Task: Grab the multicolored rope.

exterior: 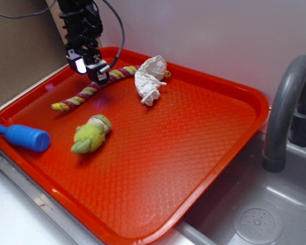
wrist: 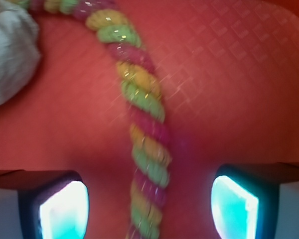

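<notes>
Multicolored rope [exterior: 94, 87] lies on red tray [exterior: 204, 153], far-left area, running diagonally from near the left edge up toward the back rim. Its far end passes under or behind a crumpled white paper [exterior: 150, 78]. Tool [exterior: 90, 67] sits low over the rope's middle, jaws spread apart, nothing gripped. Wrist view: rope [wrist: 142, 129] runs down between the two fingers [wrist: 65, 209], gap on both sides, no contact visible. Green plush toy [exterior: 92, 134] and blue bottle [exterior: 24, 137] lie nearer the front-left. Sink faucet [exterior: 288, 107] at right.
</notes>
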`<state>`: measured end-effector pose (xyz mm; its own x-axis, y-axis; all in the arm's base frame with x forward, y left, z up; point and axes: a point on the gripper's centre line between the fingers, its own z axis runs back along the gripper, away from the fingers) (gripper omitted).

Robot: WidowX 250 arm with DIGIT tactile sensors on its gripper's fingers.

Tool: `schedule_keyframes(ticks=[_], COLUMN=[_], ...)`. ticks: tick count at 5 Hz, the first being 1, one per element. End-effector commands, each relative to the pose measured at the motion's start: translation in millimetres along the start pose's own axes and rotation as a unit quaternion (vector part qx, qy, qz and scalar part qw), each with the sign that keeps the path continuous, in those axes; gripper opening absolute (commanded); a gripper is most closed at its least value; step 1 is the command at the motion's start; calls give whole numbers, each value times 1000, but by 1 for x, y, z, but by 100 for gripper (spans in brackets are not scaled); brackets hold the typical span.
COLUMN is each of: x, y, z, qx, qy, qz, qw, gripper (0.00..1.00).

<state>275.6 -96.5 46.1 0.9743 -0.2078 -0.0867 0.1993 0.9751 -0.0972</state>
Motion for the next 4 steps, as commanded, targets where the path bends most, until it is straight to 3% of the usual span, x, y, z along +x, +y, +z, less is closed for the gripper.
schedule_keyframes(ticks=[1,2,3,4], x=[6,3,2,-1], y=[-5,-10,-10,-12], z=[-19,-19,-14,-1], qx=[5,25,23,73], qy=[12,15,19,27], qz=[-22,-24,-26,-41], qw=[1000,999,999,996], gripper=[100,0,0,0])
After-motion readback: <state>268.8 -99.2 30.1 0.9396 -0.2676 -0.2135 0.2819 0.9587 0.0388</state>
